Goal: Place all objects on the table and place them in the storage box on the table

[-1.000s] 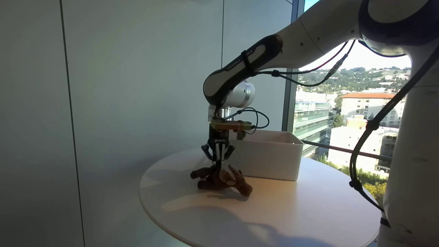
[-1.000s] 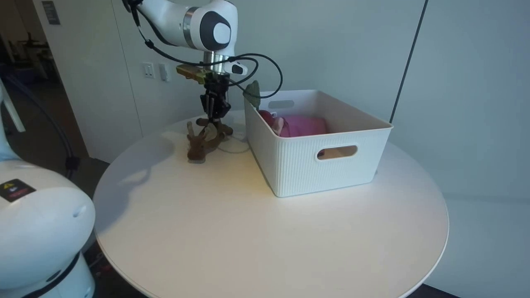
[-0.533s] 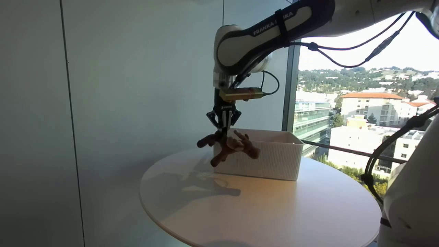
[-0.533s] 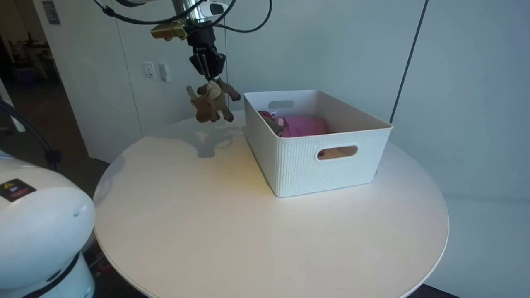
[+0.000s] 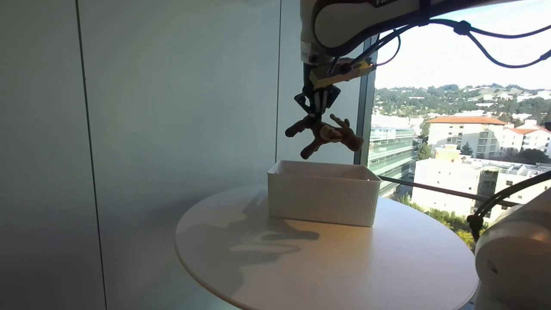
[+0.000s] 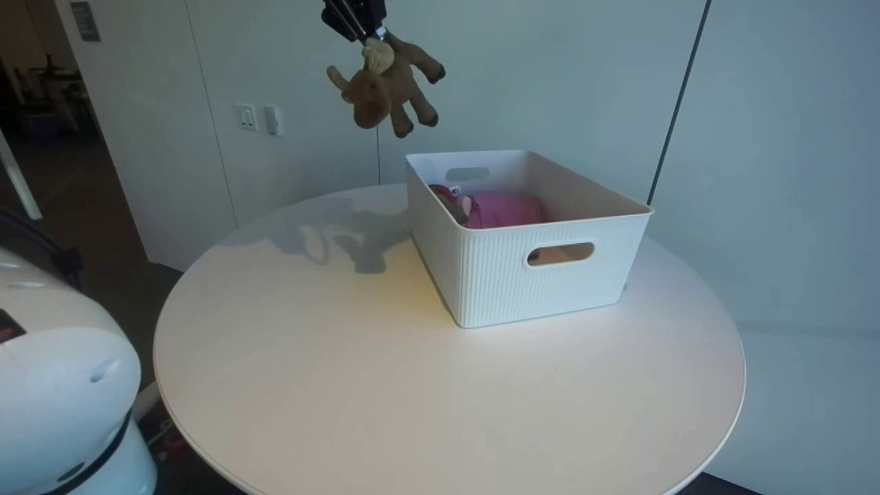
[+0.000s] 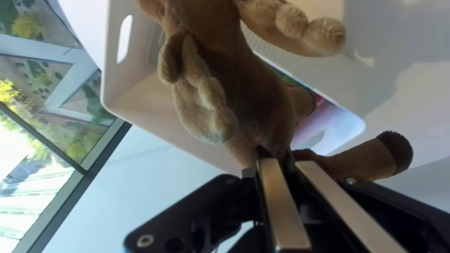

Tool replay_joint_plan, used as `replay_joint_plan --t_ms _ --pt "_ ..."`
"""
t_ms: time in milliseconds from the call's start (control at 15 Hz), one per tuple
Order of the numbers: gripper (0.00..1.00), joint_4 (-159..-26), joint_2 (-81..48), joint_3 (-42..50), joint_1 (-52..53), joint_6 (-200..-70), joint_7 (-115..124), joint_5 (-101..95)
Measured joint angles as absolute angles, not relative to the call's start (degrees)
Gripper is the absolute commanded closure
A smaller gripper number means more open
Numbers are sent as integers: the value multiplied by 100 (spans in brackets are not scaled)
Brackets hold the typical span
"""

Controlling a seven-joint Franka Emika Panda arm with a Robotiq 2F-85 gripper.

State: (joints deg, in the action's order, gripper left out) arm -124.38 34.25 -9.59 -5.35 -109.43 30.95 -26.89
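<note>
One black, jointed, two-fingered gripper (image 7: 276,157) is nearest in the wrist view, at 5 o'clock, its narrow tips pinching the rump of a brown plush toy animal (image 7: 246,88) with paler, lobed antlers and dark hooves. A leg juts toward 3 o'clock from those tips; the head end runs off the frame at 12 o'clock. Beyond the toy is the open mouth of a rectangular, white, ribbed plastic storage box (image 6: 536,289) with oval handle slots. In an exterior view the toy (image 6: 392,89) hangs in the air between 10 and 11 o'clock from the box, higher than its rim and apart from it; in an exterior view the toy (image 5: 325,131) shows at the box's 12 o'clock. Whether it is straight over the opening, I cannot tell. Inside lie a rounded pink shape (image 6: 507,210) and, toward 9 o'clock from that, a small red piece (image 6: 442,191) and a grey piece (image 6: 455,208), kinds unclear. The box stands toward 1 o'clock on a round white table (image 6: 385,412). Farther back is a pale panelled wall (image 5: 181,107); at 3 o'clock in that view, a tall window (image 5: 430,56) gives onto orange-roofed buildings (image 5: 469,129).
</note>
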Motion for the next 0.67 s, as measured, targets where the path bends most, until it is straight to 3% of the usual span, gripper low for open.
replay_joint_plan --t_ms 267,533,600,667 --pt "93 -12296 2943 -875 -1326 -11079 3531 -3803" --pt "92 -11783 1981 -660 -1455 -11134 4034 -4126" --pt "66 -11637 1740 -577 -1405 -11230 4088 -4085" --pt "65 -11504 1521 -493 -1338 -11372 4121 -3992"
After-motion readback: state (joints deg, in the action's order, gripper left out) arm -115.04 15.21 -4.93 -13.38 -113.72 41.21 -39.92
